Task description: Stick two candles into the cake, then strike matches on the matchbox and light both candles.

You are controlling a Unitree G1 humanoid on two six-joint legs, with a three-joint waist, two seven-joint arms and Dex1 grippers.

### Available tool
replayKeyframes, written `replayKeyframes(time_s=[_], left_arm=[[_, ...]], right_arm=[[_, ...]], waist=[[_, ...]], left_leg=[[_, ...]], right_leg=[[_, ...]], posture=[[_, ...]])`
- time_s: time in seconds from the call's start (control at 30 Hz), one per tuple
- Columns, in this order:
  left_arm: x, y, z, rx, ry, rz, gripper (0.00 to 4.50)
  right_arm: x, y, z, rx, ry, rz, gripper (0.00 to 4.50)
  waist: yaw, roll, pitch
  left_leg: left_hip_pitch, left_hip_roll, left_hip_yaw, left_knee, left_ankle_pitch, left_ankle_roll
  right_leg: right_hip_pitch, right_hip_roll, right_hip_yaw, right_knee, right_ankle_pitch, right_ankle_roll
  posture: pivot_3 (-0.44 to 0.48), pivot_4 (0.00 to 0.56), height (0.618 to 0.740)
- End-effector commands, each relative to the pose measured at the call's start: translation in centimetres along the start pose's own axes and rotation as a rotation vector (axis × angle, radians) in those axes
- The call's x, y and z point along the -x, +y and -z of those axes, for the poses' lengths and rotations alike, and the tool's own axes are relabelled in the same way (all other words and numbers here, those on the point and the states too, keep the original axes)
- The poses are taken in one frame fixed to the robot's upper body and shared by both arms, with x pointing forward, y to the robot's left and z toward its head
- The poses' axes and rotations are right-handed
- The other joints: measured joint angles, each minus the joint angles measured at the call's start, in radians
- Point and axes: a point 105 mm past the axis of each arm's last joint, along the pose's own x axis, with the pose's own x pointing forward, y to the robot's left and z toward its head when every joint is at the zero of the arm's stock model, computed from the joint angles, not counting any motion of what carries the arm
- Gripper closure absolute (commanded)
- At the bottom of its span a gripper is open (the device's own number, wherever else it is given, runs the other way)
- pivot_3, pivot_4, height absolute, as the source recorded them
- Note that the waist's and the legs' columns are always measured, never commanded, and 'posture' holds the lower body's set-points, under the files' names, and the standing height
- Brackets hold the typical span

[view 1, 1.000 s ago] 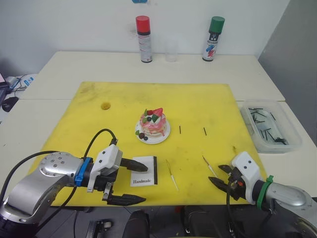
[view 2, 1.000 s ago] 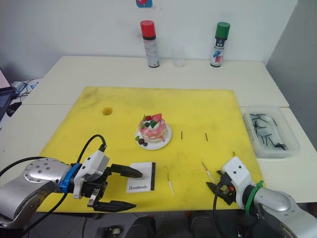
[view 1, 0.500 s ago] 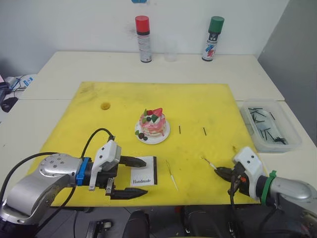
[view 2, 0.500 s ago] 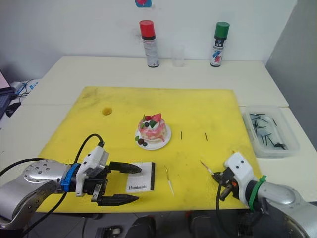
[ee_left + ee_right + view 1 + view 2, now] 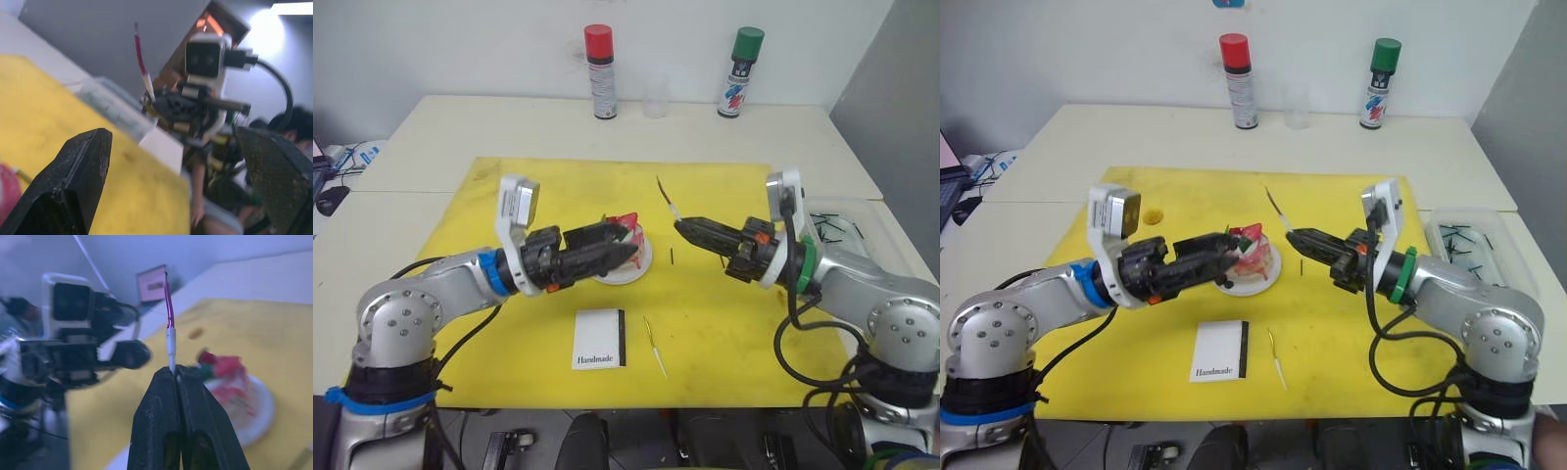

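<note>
Left eye view: cake on its white plate, mid yellow mat. Left gripper reaches it from the cake's left side, fingers parted in the air, well above the mat. Right gripper, just right of the cake and raised above the mat, pinches one candle fast at its lower end, the stick slanting upward. Second candle lies flat on the mat, nearer than the cake, beside the matchbox. One match lies just right of the cake.
</note>
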Motion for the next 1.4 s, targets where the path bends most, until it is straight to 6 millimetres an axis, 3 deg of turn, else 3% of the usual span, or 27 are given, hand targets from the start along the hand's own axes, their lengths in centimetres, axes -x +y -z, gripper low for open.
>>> replayKeyframes(time_s=[0.03,0.3,0.47,0.8,0.83,1.07,1.27,1.4], left_arm=[[-0.7,-0.9,-1.9,0.066,-0.104,0.053,0.0],[-0.9,-0.8,-1.7,0.131,-0.11,0.07,0.0],[-1.0,-0.9,-1.4,0.157,-0.107,0.092,1.09],[-1.1,-1.0,-1.0,0.168,-0.087,0.115,4.33],[-1.1,-1.0,-0.9,0.169,-0.084,0.119,4.49],[-0.7,-1.3,-0.7,0.156,-0.073,0.125,4.49],[0.7,0.2,-3.1,-0.037,-0.078,-0.032,4.5],[1.9,3.0,-5.2,-0.4,-0.01,-0.28,4.5]], right_arm=[[-0.9,1.6,-1.1,-0.075,-0.053,-0.101,4.46],[-1.5,2.6,-0.9,-0.122,-0.026,-0.144,4.46],[-1.9,2.9,-0.7,-0.133,-0.014,-0.159,4.5],[-2.2,3.5,-0.1,-0.137,0.007,-0.175,4.5],[-2.2,3.5,0.0,-0.132,0.009,-0.175,4.5],[-2.0,3.5,0.0,-0.107,0.025,-0.168,4.5],[-1.9,2.7,1.1,0.113,0.175,-0.099,2.47],[-2.2,1.5,1.5,0.339,0.298,-0.022,1.05]], waist=[[0.0,0.0,0.0],[-0.001,0.0,0.0],[0.0,0.0,0.0],[-0.001,0.0,0.0],[-0.001,0.0,0.0],[0.0,0.0,0.0],[0.0,0.001,0.0],[0.0,0.001,0.0]], left_leg=[[-0.001,0.0,0.0,0.0,0.0,0.0],[-0.002,0.0,0.0,0.0,0.0,0.0],[-0.001,-0.001,0.0,0.003,0.0,0.0],[-0.001,-0.001,0.0,0.012,0.0,0.0],[-0.001,-0.001,0.0,0.012,0.0,0.0],[-0.001,-0.001,0.0,0.011,0.0,0.0],[-0.001,-0.001,0.0,0.011,0.0,0.0],[-0.001,-0.001,0.0,0.011,0.0,0.0]], right_leg=[[0.0,0.0,0.0,0.0,0.0,0.0],[-0.003,0.0,0.0,0.002,-0.001,0.002],[-0.004,0.0,0.0,0.007,-0.002,0.003],[-0.004,0.001,0.001,0.014,-0.003,0.003],[-0.004,0.001,0.001,0.014,-0.003,0.003],[-0.004,0.001,0.001,0.014,-0.003,0.003],[-0.005,0.001,0.002,0.014,-0.003,0.003],[-0.006,0.001,0.001,0.014,-0.006,-0.002]], posture=[[0.0,0.15,0.74],[0.0,0.15,0.74],[0.0,0.15,0.74],[0.0,0.15,0.74],[0.0,0.15,0.74],[0.0,0.15,0.74],[0.0,0.15,0.74],[0.0,0.15,0.74]])
